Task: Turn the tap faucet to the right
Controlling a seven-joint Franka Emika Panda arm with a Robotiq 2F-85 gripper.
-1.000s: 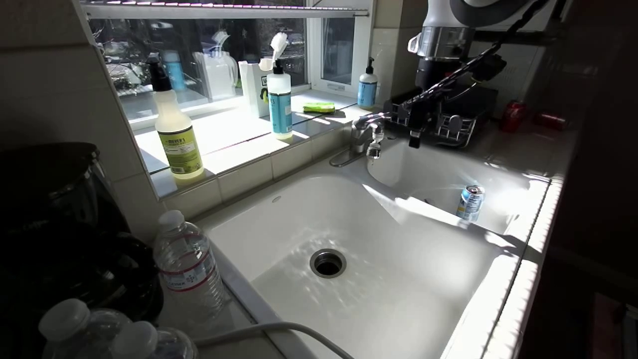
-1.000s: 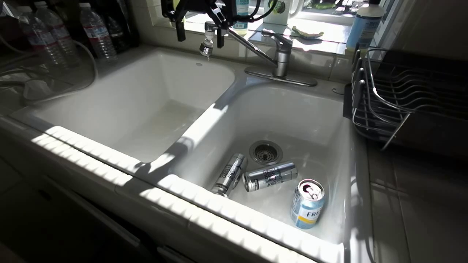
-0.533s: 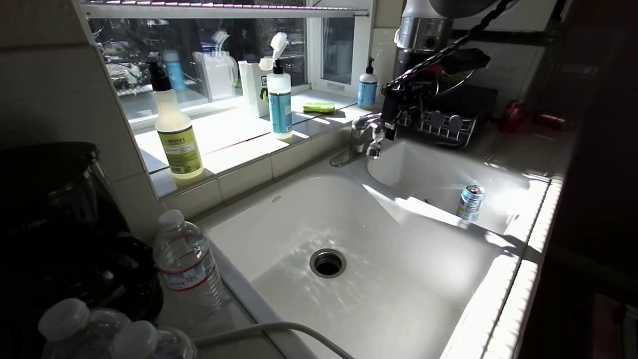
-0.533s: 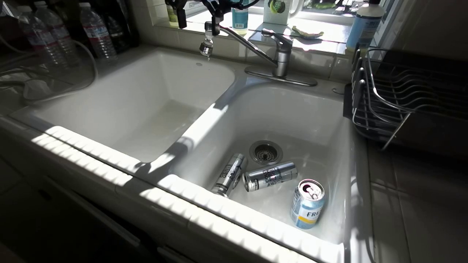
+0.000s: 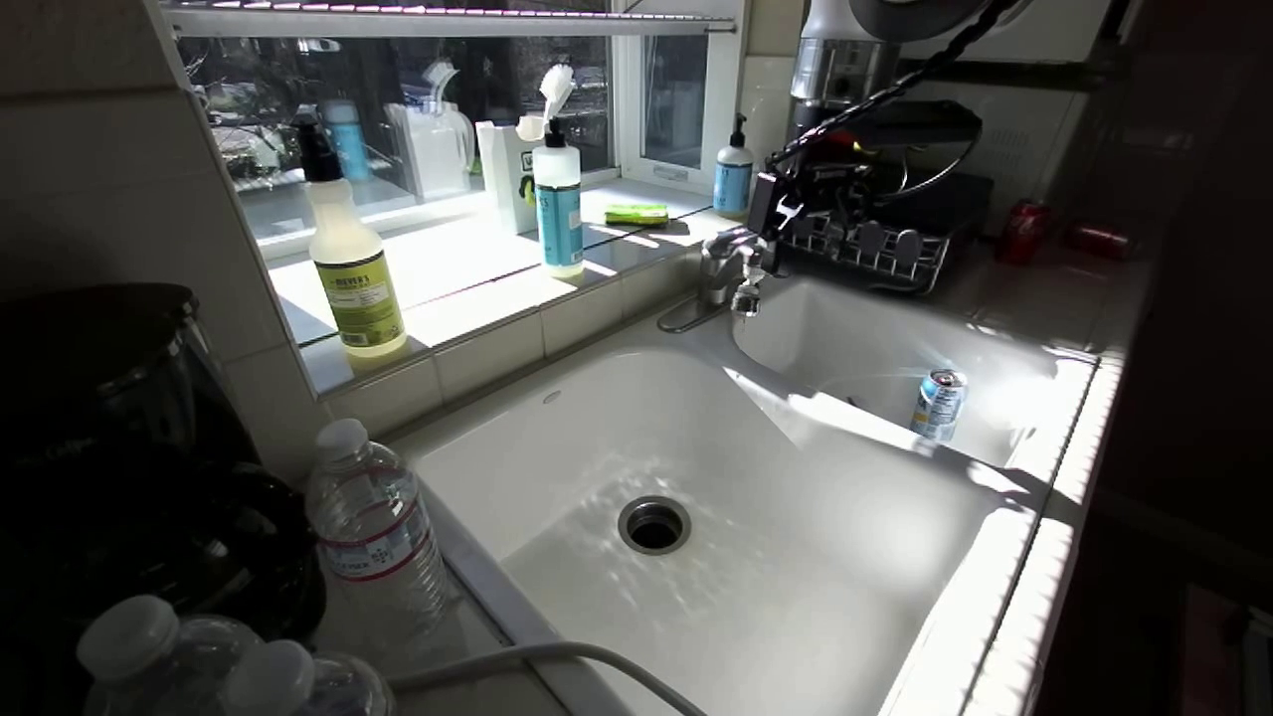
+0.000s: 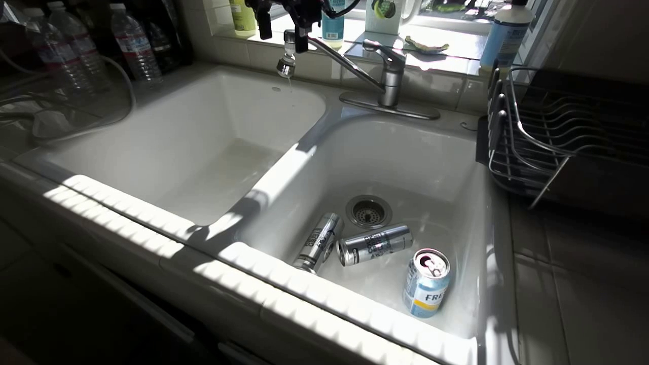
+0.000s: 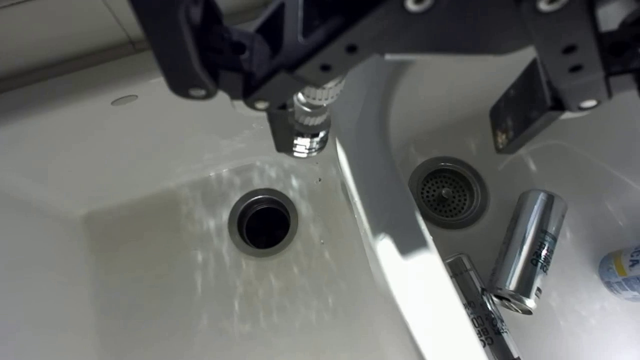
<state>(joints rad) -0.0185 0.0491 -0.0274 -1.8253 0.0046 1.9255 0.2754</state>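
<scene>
The chrome tap faucet (image 6: 392, 83) stands behind the double sink. Its slim spout reaches over the left basin in an exterior view, with a clear and chrome nozzle (image 6: 286, 63) at its end and a thin drip below. The tap also shows in the other camera's exterior view (image 5: 714, 273). My gripper (image 7: 400, 120) is open, its fingers wide apart. In the wrist view the nozzle (image 7: 310, 125) is just inside the left finger, partly covered by it; I cannot tell if they touch. In an exterior view the gripper (image 6: 283, 33) is at the spout's end, one fingertip overlapping the spout.
A divider (image 7: 395, 220) separates the basins. Silver cans (image 6: 375, 246) and a blue can (image 6: 427, 284) are in the right basin. A dish rack (image 6: 547, 132) stands at the right. Soap bottles (image 5: 559, 214) and a sponge (image 5: 636, 214) are on the sill. Water bottles (image 5: 378, 527) stand beside the sink.
My gripper has moved toward the window and the spout's end and turned, so its fingertips now look closer together in an exterior view. The tap and spout have not moved.
</scene>
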